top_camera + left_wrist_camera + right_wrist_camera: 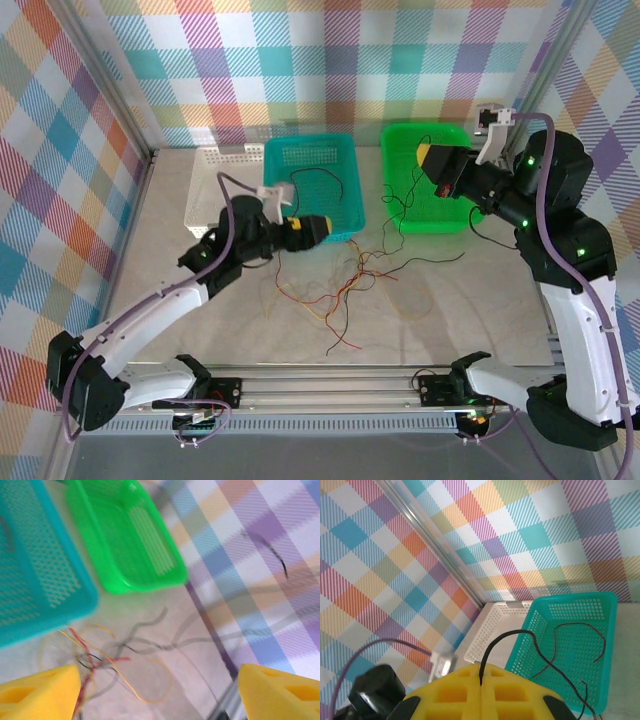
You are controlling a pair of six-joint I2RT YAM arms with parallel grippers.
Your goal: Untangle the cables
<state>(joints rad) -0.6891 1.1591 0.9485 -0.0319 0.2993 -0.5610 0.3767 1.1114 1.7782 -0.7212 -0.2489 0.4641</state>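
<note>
Room: pastel plaid walls [350, 60] close in the back and both sides, with aluminium posts at the corners.
Surface: the surface [480, 300] is pale, marbled and flat. A metal rail [340, 385] runs along its near edge, where both arms are bolted.
Baskets: three stand in a row at the back. A white basket [225, 160] is on the left, a teal basket [310, 140] just beside it, and a green basket [440, 127] to the right across a narrow gap.
Cables: the cables [335, 290] lie as a loose tangle of red, yellow-orange, brown and black strands on the middle of the surface, in front of the gap between the teal and green baskets.
Loose strand: a thin black strand [335, 180] curls inside the teal basket.
Left pincer: the left pincer [160, 690] is released, its yellow fingers [37, 692] wide apart with nothing between them. It hovers at the teal basket's near right corner, high above the tangle.
Right pincer: the right pincer [481, 675] is clenched on a black cable [502, 635], which rises from the seam between its yellow fingers. It is raised over the green basket.
In the way: the teal basket's near wall stands close behind the tangle.
</note>
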